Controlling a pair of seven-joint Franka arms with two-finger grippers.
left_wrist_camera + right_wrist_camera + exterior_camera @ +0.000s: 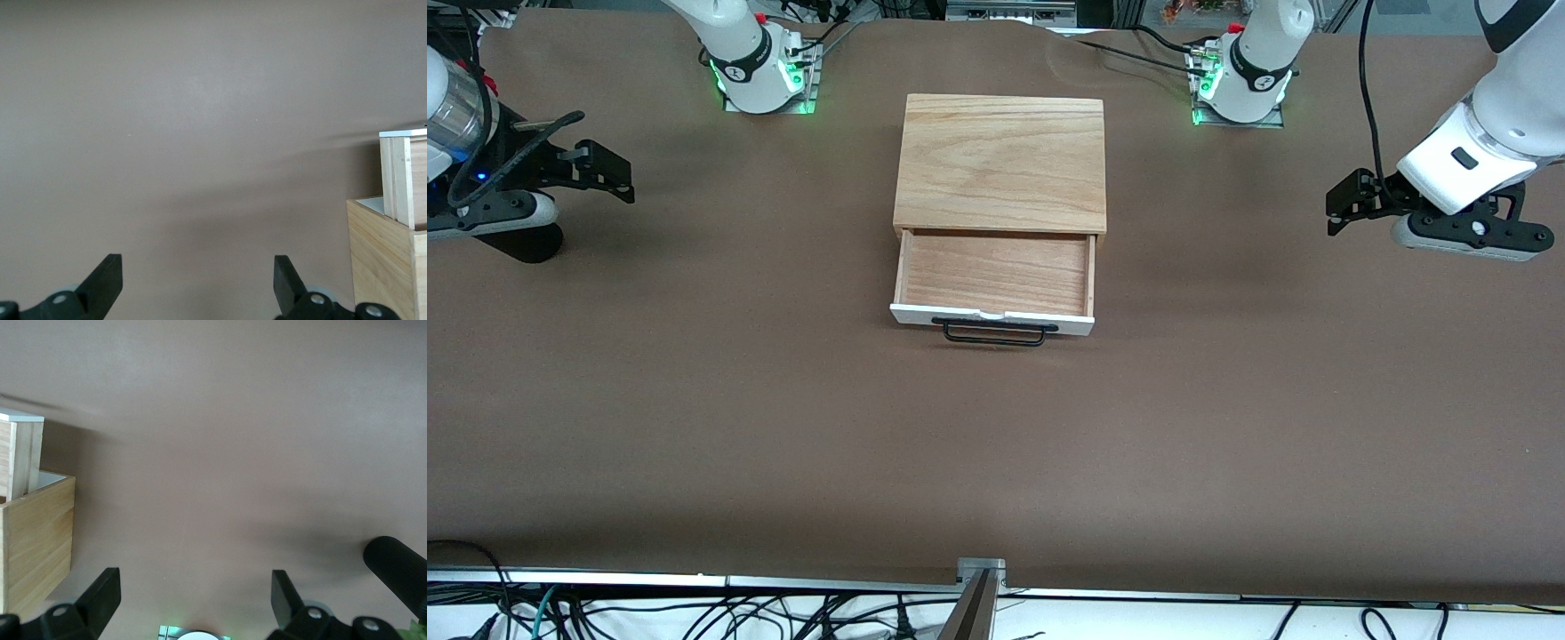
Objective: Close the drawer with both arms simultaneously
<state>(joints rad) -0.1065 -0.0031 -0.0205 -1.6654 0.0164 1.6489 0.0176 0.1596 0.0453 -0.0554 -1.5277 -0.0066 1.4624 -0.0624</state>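
Drawer (pixel 994 284): pulled out of box (pixel 1000 162), mid-table, toward base edge.
Left gripper (pixel 1352 203): fingers apart, over left-arm edge.
Right gripper (pixel 600 169): fingers apart, over right-arm edge.
Writing: none legible.

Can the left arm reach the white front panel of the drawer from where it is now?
Probably yes. The left gripper hangs open over bare table toward its own end, and nothing lies between it and the drawer, which stands pulled out of the box.
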